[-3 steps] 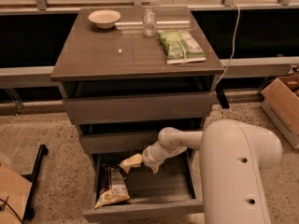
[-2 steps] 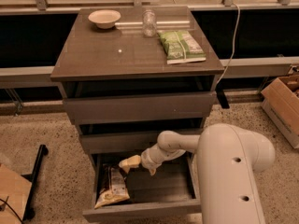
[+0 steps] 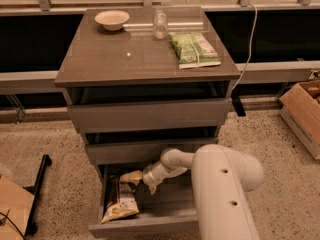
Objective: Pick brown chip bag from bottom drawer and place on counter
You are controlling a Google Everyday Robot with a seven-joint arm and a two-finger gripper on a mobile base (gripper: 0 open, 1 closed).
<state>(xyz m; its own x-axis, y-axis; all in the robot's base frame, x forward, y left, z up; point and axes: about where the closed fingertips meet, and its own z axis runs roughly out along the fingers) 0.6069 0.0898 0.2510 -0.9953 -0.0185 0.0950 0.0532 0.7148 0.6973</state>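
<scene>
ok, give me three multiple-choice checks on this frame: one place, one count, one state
1. The brown chip bag lies:
A. on top of the cabinet
B. in the bottom drawer
C. on the floor

2. Things standing on the counter:
A. one
B. three
C. five

3. The bottom drawer is:
A. pushed shut
B. pulled open
C. taken out of the cabinet

Key:
1 B: the bag rests on the drawer's left side, and the gripper is inside the drawer by the bag's upper end.
2 B: a bowl, a glass jar and a green-and-white bag.
3 B: its front juts past the drawers above and its inside shows.
</scene>
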